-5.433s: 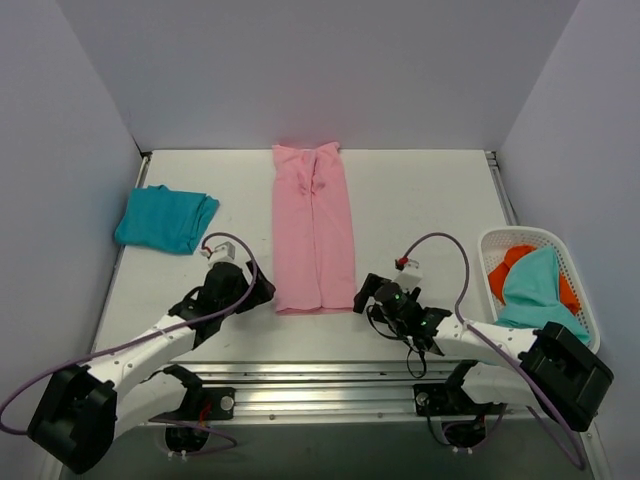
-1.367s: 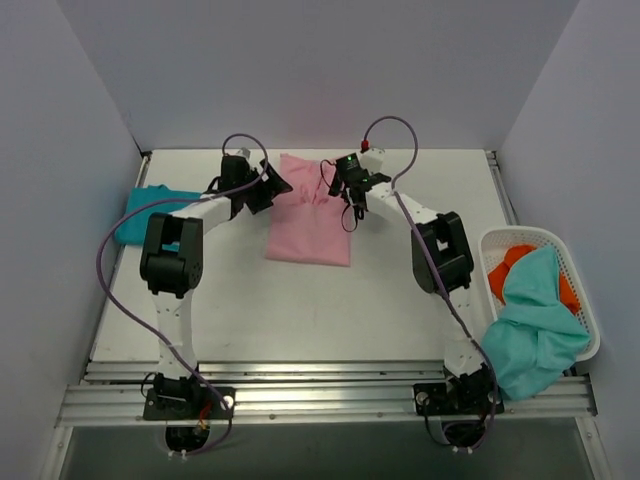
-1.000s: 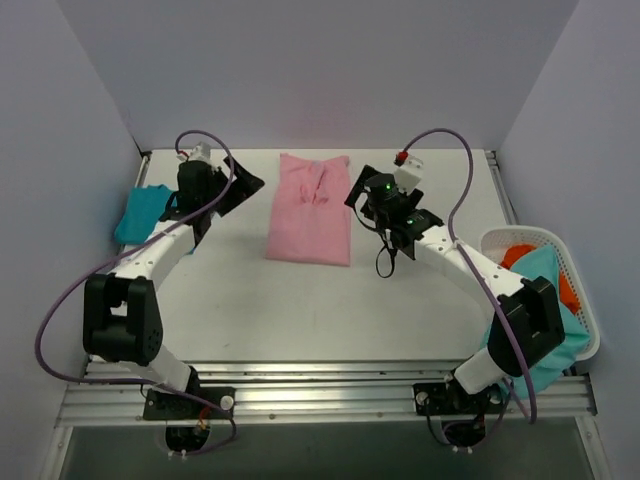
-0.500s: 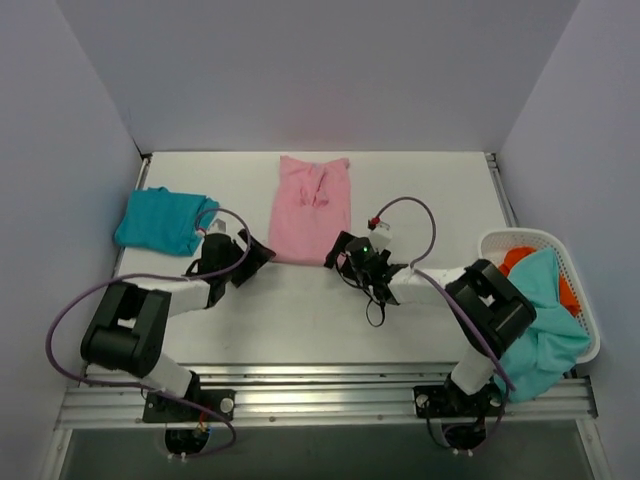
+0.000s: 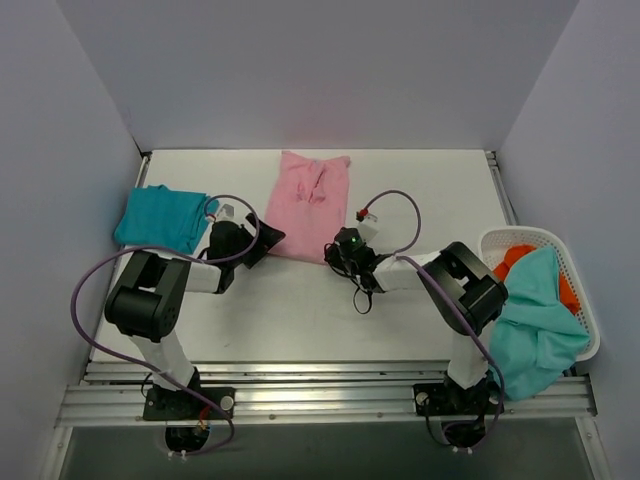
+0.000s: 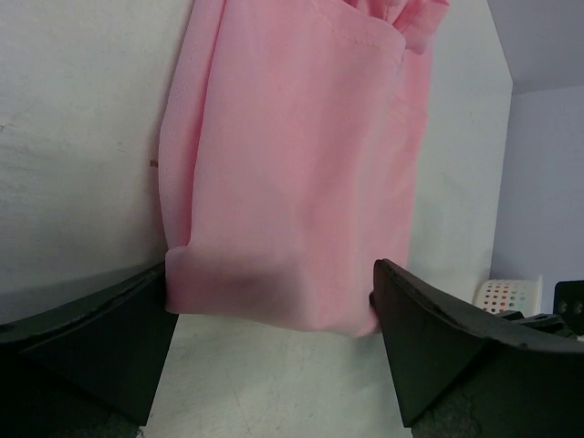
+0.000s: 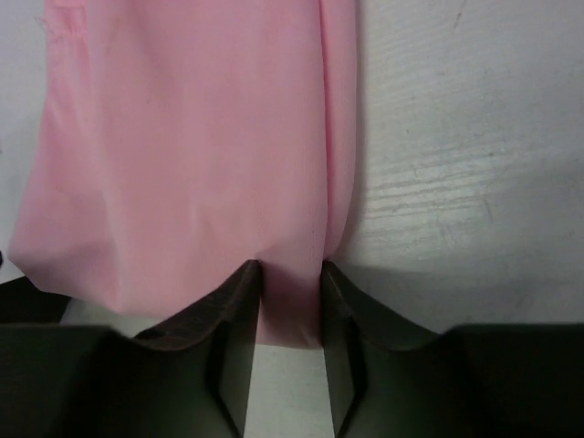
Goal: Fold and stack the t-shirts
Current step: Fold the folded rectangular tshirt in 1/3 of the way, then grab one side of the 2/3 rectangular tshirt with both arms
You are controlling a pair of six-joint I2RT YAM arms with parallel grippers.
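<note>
A light pink t-shirt point(image 5: 308, 208), folded into a short rectangle, lies at the middle back of the table. My left gripper point(image 5: 262, 243) rests at its near left corner. In the left wrist view it stands open point(image 6: 272, 276), one finger at each side of the shirt's near edge point(image 6: 292, 164). My right gripper point(image 5: 333, 252) is at the near right corner. Its fingers point(image 7: 239, 297) have closed narrowly on a fold of the pink cloth point(image 7: 182, 137). A folded teal-blue t-shirt point(image 5: 165, 218) lies at the far left.
A white lattice basket point(image 5: 560, 245) sits at the right edge. It holds an orange garment point(image 5: 510, 262) and an aqua one point(image 5: 535, 320) that hangs over its front. Side walls enclose the table. A metal rail runs along the near edge.
Both grippers have come in to the near edge of the pink shirt. The right gripper's jaws have closed from wide open onto the cloth. The left stays open.
</note>
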